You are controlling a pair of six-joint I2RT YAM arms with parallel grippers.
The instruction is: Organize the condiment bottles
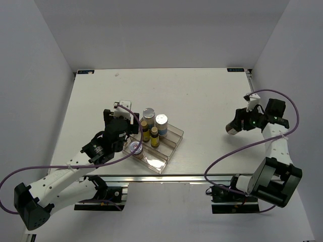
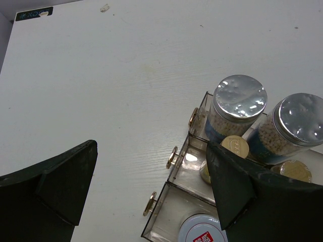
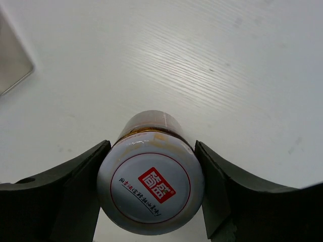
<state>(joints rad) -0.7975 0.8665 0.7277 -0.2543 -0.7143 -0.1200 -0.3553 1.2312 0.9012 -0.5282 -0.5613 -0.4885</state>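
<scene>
- The left pincer [image 2: 151, 151] hangs wide open, holding nothing, beside the tray [image 1: 174, 135].
- Two white-lidded jars: one [image 1: 135, 147] in the tray's front compartment, the other [image 3: 151, 189] clamped in the right pincer [image 3: 151, 146], well right.
- Two yellow-labelled gold-capped bottles [image 1: 145, 130] [image 1: 154, 136] stand mid-row.
- Two silver-capped bottles [image 1: 148, 114] [image 1: 161, 120] stand behind; open counter [image 1: 202, 96] beyond.

Red Chinese-character logo on white-lidded jar [image 3: 151, 185]

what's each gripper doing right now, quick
left gripper: open, holding nothing
right gripper: closed on a jar
</scene>
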